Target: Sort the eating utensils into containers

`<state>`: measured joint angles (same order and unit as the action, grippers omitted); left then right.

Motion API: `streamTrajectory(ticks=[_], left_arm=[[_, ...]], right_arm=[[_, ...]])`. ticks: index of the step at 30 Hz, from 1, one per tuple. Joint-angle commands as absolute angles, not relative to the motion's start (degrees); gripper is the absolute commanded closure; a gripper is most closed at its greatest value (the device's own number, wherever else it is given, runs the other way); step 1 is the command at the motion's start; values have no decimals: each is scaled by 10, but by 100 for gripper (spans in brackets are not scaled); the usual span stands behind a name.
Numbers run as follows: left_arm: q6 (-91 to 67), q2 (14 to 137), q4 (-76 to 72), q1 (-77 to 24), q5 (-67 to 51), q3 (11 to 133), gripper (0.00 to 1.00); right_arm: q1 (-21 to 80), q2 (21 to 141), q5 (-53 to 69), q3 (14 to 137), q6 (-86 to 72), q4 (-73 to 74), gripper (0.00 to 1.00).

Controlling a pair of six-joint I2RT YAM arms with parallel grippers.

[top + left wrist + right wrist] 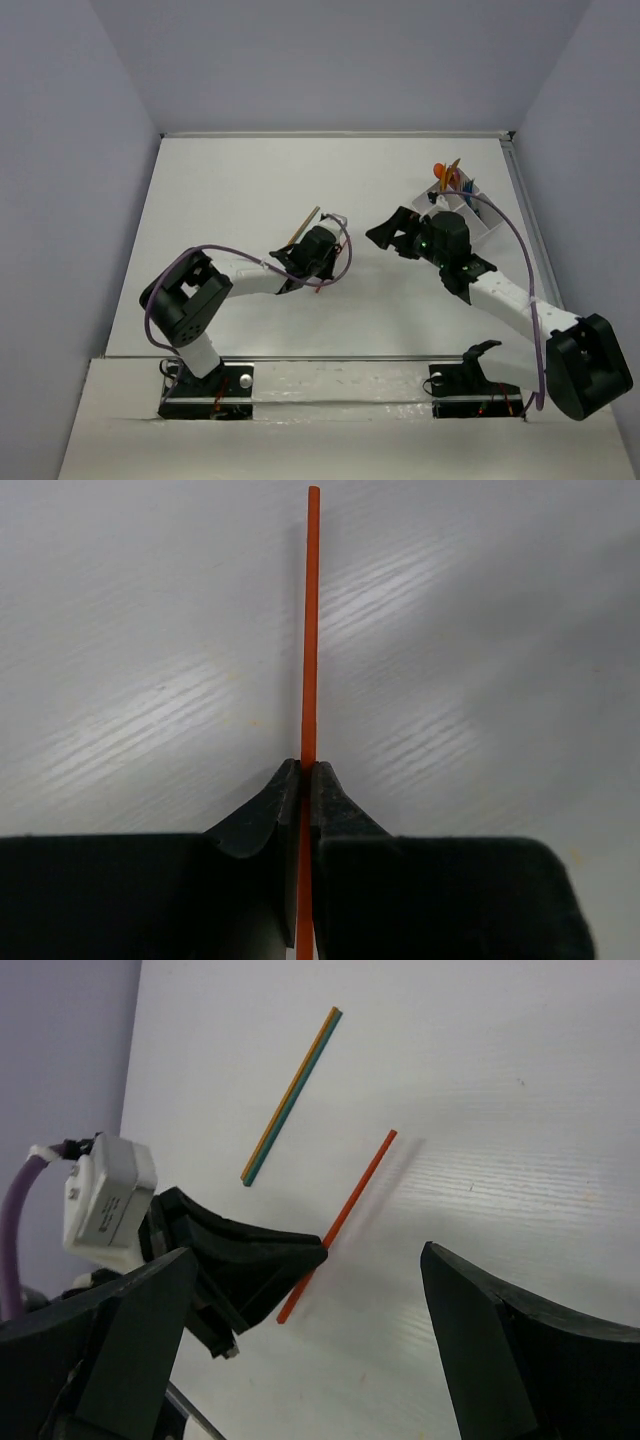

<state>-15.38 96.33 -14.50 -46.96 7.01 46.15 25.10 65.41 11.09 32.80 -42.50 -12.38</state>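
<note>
The left gripper (305,780) is clenched on an orange utensil (310,630), its two fingers pressed flat against the sides. The piece is seen as a thin, straight, bright orange strip, running well out past the fingertips and a short way back between the fingers. Whether it is a fork, knife or spoon cannot be told. It hangs just above the white table (230,190).

Two more utensils lie flat, side by side, on the table beside the left gripper, apart from the held one. They are also thin and straight, one orange and the other teal.

The right gripper (385,235) faces the left one with its jaws spread wide and nothing between the fingers (500,1330). The white box (488,222) sits behind that gripper, close beside its wrist, with orange and blue utensils (450,175) sticking up out of its far end.
</note>
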Motion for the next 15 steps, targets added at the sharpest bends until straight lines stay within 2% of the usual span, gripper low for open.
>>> streamTrajectory(ticks=[1,6,15], left_arm=[[-193,896,-228,-504,40,446,100],[-209,868,-251,-519,54,441,100],[-214,843,-285,-537,33,439,100]], right_arm=[[268,681,119,323,-457,-199,0],[279,688,89,318,-464,-201,2],[279,716,84,309,-469,-228,15]])
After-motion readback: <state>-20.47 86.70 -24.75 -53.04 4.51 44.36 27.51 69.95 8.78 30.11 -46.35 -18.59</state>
